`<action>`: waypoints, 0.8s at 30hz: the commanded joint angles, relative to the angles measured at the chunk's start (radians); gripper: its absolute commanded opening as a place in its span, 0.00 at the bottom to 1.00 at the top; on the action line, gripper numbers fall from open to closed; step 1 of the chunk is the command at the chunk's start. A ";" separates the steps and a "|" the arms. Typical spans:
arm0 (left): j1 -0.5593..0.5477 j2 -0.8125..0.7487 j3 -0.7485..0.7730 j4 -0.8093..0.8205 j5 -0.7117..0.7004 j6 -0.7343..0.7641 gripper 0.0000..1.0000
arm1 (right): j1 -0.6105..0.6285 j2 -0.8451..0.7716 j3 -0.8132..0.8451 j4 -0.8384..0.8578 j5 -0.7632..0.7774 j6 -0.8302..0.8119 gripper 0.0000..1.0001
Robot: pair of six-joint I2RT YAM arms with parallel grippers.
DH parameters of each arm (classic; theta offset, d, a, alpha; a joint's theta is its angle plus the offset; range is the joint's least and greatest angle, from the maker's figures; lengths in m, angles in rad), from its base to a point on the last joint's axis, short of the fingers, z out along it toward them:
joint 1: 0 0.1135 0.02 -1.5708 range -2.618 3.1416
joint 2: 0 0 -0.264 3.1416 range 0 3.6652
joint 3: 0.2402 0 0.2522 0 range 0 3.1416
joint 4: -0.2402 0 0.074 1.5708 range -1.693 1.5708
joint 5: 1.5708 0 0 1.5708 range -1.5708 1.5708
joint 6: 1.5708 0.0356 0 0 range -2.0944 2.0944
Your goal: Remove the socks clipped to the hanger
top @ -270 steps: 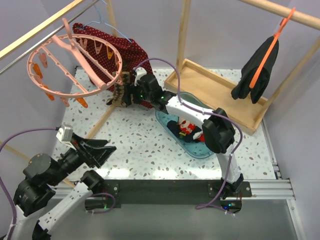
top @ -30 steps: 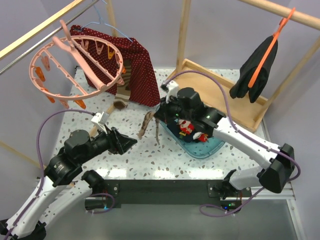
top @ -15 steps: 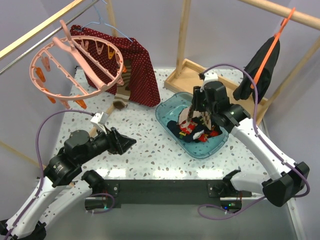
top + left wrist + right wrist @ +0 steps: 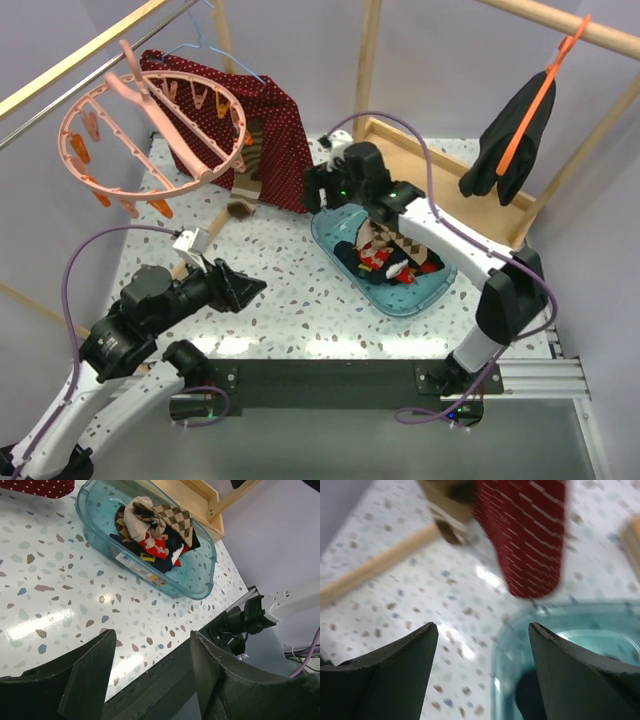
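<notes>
Showing socks [image 4: 157, 530] heaped in a teal tub [image 4: 202, 585], its sticker [image 4: 140, 570] too small to read; left hand [image 4: 150, 640] and right hand [image 4: 482, 630] spread, empty

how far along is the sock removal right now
Done: several socks lie piled in the teal bin, an argyle sock on top. In hand: nothing; the right pincer is open and empty above the bin's rim, and the left pincer is open and empty too. Left: at least one brown sock hangs clipped to the pink hanger.
</notes>
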 commanded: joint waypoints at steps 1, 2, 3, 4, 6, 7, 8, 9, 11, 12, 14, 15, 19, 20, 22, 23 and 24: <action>0.000 -0.029 0.051 -0.043 -0.045 0.025 0.66 | 0.123 0.118 0.117 0.351 -0.083 0.073 0.84; -0.001 -0.038 0.060 -0.059 -0.059 0.024 0.66 | 0.130 0.141 0.126 0.384 -0.045 0.119 0.86; -0.001 -0.041 0.065 -0.069 -0.065 0.025 0.66 | 0.143 0.198 0.139 0.410 -0.030 0.144 0.87; 0.000 -0.046 0.071 -0.078 -0.075 0.025 0.66 | 0.146 0.224 0.166 0.450 -0.014 0.167 0.90; 0.000 -0.062 0.094 -0.112 -0.105 0.027 0.66 | 0.147 0.279 0.195 0.476 0.018 0.230 0.92; 0.000 -0.069 0.099 -0.122 -0.116 0.028 0.66 | 0.149 0.326 0.220 0.506 0.024 0.242 0.93; 0.000 -0.084 0.112 -0.145 -0.124 0.030 0.66 | 0.150 0.347 0.232 0.517 0.029 0.251 0.93; -0.001 -0.092 0.118 -0.155 -0.153 0.028 0.66 | 0.157 0.367 0.244 0.528 0.056 0.253 0.93; 0.000 -0.116 0.134 -0.182 -0.177 0.027 0.66 | 0.163 0.425 0.289 0.533 0.079 0.255 0.96; -0.001 -0.122 0.140 -0.193 -0.187 0.028 0.66 | 0.167 0.446 0.304 0.531 0.087 0.255 0.96; 0.000 -0.139 0.160 -0.222 -0.214 0.028 0.66 | 0.173 0.498 0.347 0.536 0.111 0.258 0.96; 0.000 -0.142 0.168 -0.231 -0.223 0.027 0.66 | 0.180 0.515 0.361 0.537 0.121 0.258 0.95; -0.001 -0.156 0.201 -0.261 -0.257 0.043 0.68 | 0.203 0.600 0.436 0.559 0.182 0.244 0.95; -0.004 -0.159 0.209 -0.271 -0.265 0.047 0.68 | 0.207 0.615 0.445 0.563 0.208 0.239 0.95; -0.007 -0.161 0.215 -0.284 -0.273 0.045 0.68 | 0.213 0.660 0.479 0.560 0.233 0.239 0.95; -0.012 -0.164 0.220 -0.293 -0.276 0.045 0.68 | 0.216 0.672 0.491 0.559 0.257 0.233 0.95; -0.011 -0.167 0.218 -0.297 -0.276 0.042 0.68 | 0.219 0.695 0.499 0.557 0.267 0.227 0.95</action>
